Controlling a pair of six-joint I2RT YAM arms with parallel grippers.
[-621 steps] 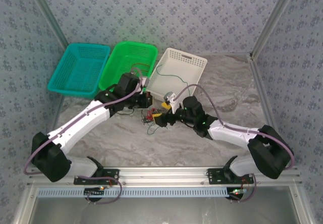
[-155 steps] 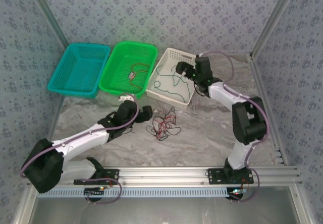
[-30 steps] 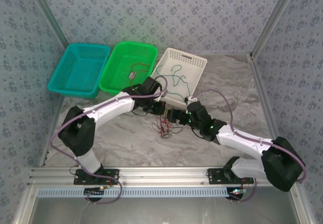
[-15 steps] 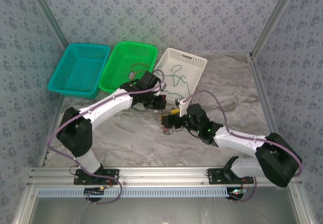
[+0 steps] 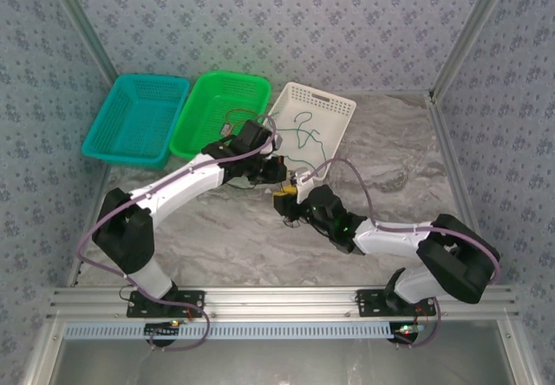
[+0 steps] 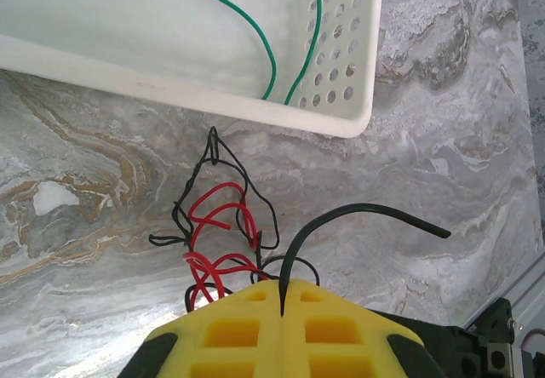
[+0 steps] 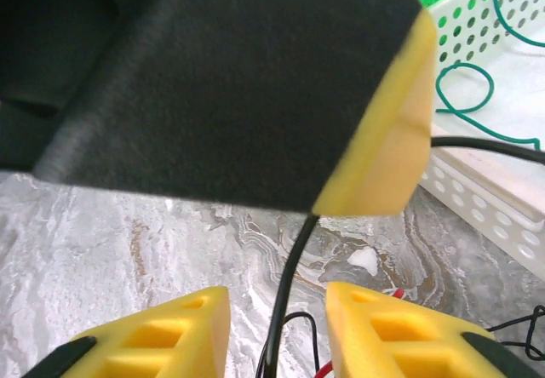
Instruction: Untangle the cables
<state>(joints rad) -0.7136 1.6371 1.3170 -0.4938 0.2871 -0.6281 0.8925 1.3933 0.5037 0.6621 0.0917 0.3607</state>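
A tangle of red and black cables (image 6: 223, 235) lies on the marble table just in front of the white basket (image 6: 345, 97). My left gripper (image 6: 281, 291) is shut on a black cable (image 6: 358, 211) that arches up out of the tangle. In the right wrist view that same black cable (image 7: 288, 293) hangs down from the left gripper's fingers (image 7: 383, 152) and passes between the fingers of my open right gripper (image 7: 277, 314) without touching them. From above, the left gripper (image 5: 280, 185) and the right gripper (image 5: 293, 208) meet over the tangle.
A green cable (image 5: 303, 133) lies in the white basket (image 5: 334, 103). A red cable (image 5: 232, 118) lies in the green basket (image 5: 204, 90). A teal basket (image 5: 113, 138) stands at the far left. Bare marble (image 5: 390, 168) lies to the right.
My right gripper has come down a little and now sits right under the left gripper, open around the hanging black cable. The left gripper has come down slightly and moved to the right.
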